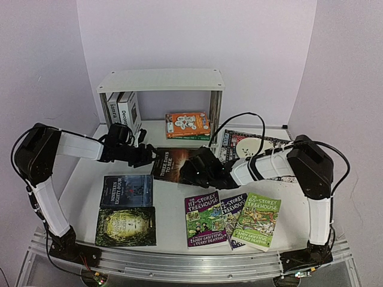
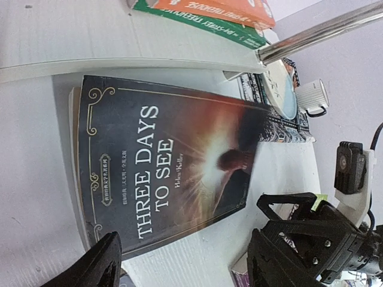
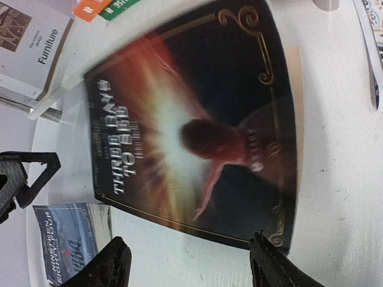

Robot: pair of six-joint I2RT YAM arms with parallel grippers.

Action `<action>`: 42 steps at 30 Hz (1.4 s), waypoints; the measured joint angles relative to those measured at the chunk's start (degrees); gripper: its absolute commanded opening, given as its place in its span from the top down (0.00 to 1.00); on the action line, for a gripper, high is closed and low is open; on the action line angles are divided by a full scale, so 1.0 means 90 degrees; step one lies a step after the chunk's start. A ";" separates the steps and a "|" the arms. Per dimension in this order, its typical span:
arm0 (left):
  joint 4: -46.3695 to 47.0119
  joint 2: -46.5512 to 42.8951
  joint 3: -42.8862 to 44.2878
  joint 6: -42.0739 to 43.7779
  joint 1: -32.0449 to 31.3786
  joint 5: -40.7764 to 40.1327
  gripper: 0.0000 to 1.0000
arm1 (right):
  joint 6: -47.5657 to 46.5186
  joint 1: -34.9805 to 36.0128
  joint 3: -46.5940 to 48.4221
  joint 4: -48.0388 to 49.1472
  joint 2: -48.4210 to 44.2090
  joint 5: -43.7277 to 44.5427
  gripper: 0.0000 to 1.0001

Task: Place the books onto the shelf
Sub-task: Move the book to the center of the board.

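Both grippers are spread wide with nothing in them: the left gripper and the right gripper sit on opposite sides of the same book, fingers apart on either side of it.

Nearest the arm bases there's a row of books lying flat on the table: a green-covered book, Nineteen Eighty-Four just behind it, and three Treehouse paperbacks overlapping each other off to the right. None of them shelved yet.

Mid-table is the one being worked on, Three Days to See, flat, cover up, just in front of the shelf.

Further back, the lower board already has two white hardbacks standing at the left and an orange paperback lying on a green one. A patterned mat sits to the right.

So I'd say this is the pickup step for Three Days to See. A flat book gives no edge to pinch, so my guess is one side has to tip or brace it while the other closes on it.
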 measured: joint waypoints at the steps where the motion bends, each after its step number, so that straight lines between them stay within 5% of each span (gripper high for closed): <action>1: 0.0006 -0.0040 0.0000 -0.0011 -0.0014 0.0034 0.27 | -0.0028 0.0000 -0.0031 0.0021 -0.0077 0.0000 0.32; 13: 0.0075 -0.0437 0.0000 -0.0157 -0.0085 -0.0103 0.18 | -0.0206 -0.0063 -0.0459 -0.0068 -0.0761 0.0261 0.22; 22: 0.0084 -0.0232 0.0000 -0.0127 -0.0085 -0.0629 0.16 | 0.0088 -0.0999 -0.0463 -0.0532 -0.0585 -0.0895 0.26; 42: 0.0080 0.0275 -0.0012 0.0084 -0.0085 -0.0777 0.16 | -0.1092 -0.1055 -0.1132 -0.0612 -0.1131 -0.1912 0.16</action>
